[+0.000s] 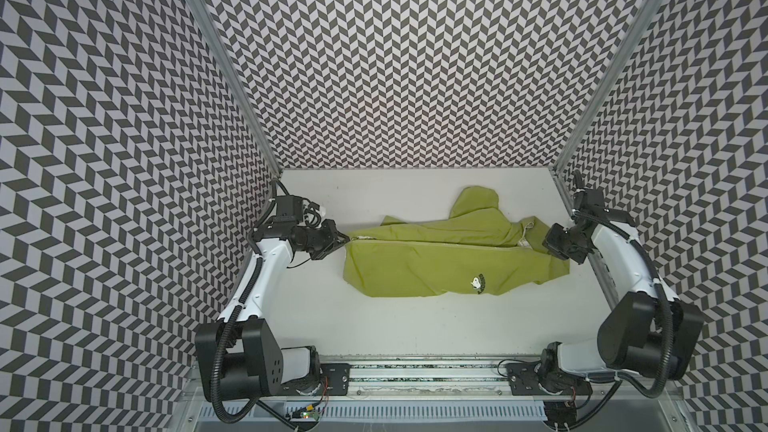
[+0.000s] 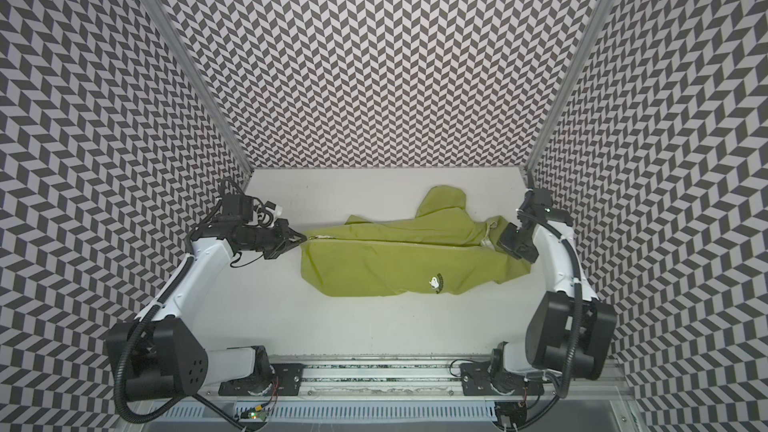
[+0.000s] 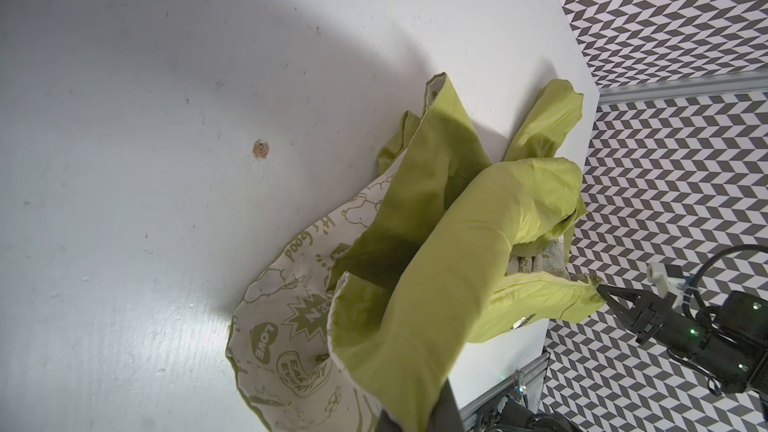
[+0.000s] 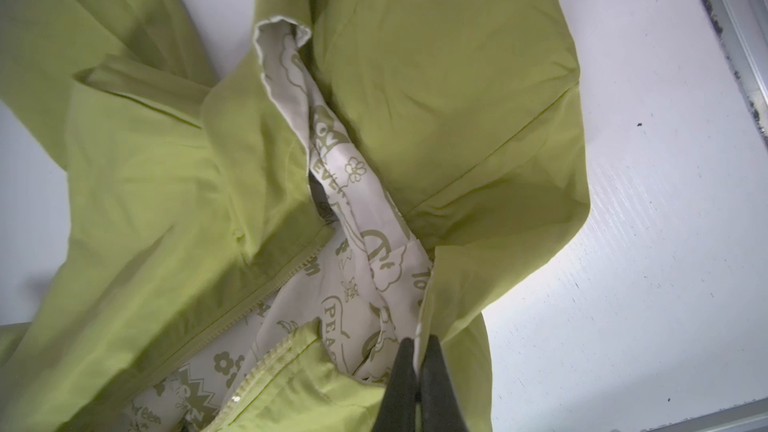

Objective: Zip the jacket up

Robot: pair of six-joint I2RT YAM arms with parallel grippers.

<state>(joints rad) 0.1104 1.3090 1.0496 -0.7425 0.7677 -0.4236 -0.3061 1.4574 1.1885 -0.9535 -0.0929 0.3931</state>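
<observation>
"What's on the flat white table with zigzag walls?"

"A thin lime-green jacket, wrinkly and stretched out sideways in the middle."

"And the grippers?"

"The left gripper pinches its left end tight. The right gripper is clamped on its right edge."

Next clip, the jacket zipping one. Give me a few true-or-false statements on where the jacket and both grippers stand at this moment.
1. The left gripper is shut on the jacket at its hem end. True.
2. The right gripper hangs open above the jacket. False: it is shut on the jacket's edge near the collar.
3. The cartoon emblem faces up. True.
4. The jacket is bunched in a heap. False: it lies stretched out between the two grippers.
5. No lining shows. False: printed white lining shows where the front gapes.
</observation>
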